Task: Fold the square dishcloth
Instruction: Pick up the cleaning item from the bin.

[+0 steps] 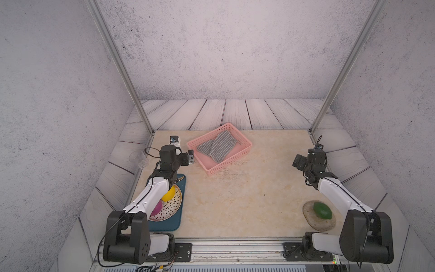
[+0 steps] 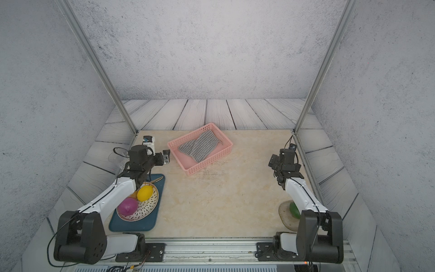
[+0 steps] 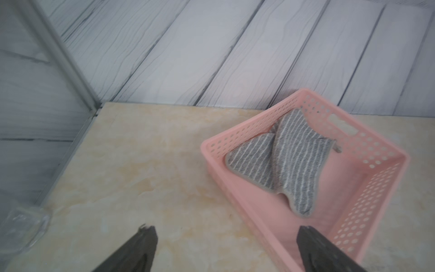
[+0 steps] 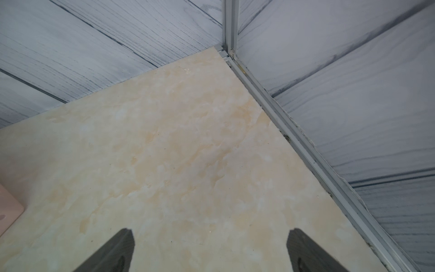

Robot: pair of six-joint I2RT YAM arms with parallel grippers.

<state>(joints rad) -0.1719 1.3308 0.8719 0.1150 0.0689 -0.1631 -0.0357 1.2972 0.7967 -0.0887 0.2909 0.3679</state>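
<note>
Grey dishcloth (image 3: 294, 160) ahead of left jaws

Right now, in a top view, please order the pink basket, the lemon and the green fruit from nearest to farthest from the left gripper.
1. The pink basket, right beside the left gripper.
2. The lemon, on the plate, robot's left side.
3. The green fruit, on the wooden board, far right side.

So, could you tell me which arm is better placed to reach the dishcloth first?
Left: the left gripper, open, hangs beside the pink basket holding the crumpled dishcloth; the right gripper sits farther away.
</note>
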